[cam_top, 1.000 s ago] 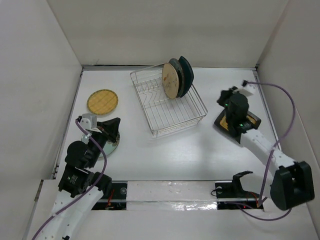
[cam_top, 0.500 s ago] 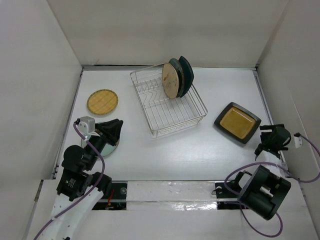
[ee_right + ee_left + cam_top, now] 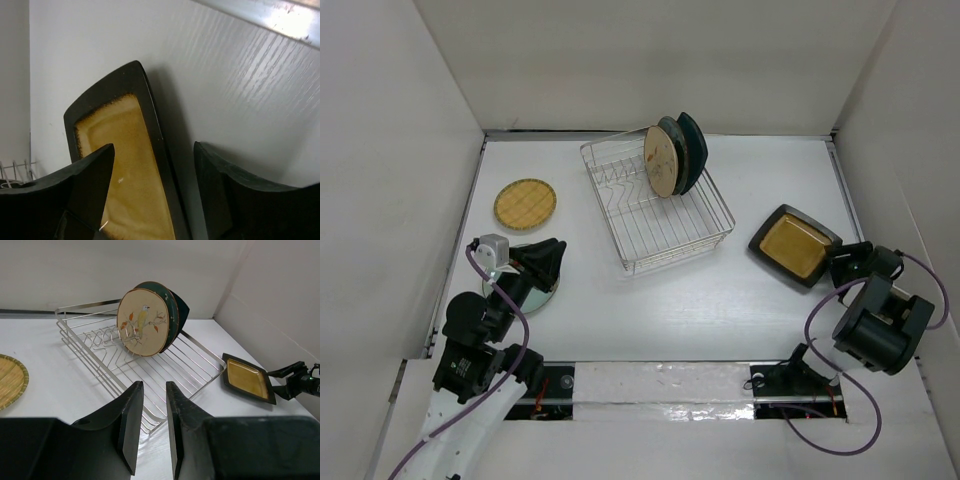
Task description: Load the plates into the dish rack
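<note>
Grasping amber square plate [image 3: 795,245]. Right end effector [image 3: 152,150] spread, astride its rim. Left end effector [image 3: 154,385] slightly parted, empty. Next: pinch rim, carry to dish rack [image 3: 660,235].

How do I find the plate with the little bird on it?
Find the silver wire dish rack in the middle of the white table. Three plates stand on edge at its far end, and the bird plate is the front one, facing the empty prongs. It alone is cream; the two plates behind it are dark teal.
</note>
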